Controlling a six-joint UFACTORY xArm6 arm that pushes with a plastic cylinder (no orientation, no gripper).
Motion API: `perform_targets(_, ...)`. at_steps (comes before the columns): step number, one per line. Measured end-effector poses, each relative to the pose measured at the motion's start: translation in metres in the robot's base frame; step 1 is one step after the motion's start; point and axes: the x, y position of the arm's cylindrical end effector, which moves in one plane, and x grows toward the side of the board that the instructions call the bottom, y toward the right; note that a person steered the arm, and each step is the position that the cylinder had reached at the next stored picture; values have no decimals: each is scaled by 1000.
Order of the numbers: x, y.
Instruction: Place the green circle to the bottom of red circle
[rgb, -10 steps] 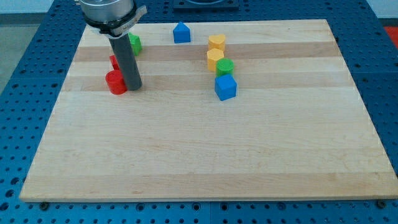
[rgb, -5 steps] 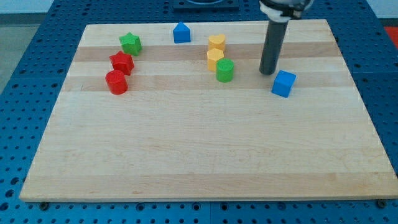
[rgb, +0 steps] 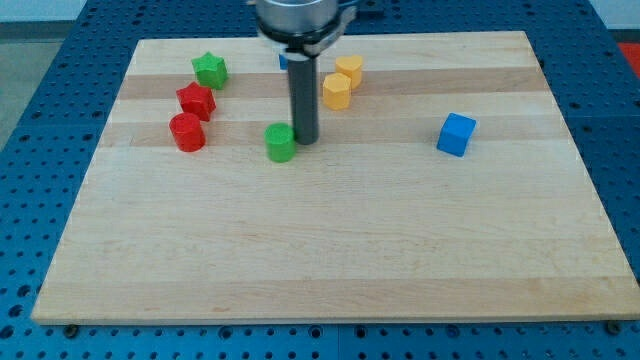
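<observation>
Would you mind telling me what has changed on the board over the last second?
The green circle slid toward the view's left, away from the yellow blocks. The blue cube earlier went right. My tip now sits at the circle's right side. The red circle, red star and green star stayed put.

The green circle (rgb: 281, 143) is a short green cylinder standing upright on the wooden board, a little left of centre in the upper half of the frame. The red circle (rgb: 187, 132) is a short red cylinder, also upright, further left near the board's left edge, well apart from the green one and slightly higher.
</observation>
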Motion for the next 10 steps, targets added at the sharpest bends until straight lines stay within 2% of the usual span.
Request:
perform_targets(3,27,-78)
perform_targets(4,31,-63)
perform_targets(5,56,-39)
perform_targets(7,60,-111)
perform_targets(9,66,-95)
perform_targets(10,23,-51)
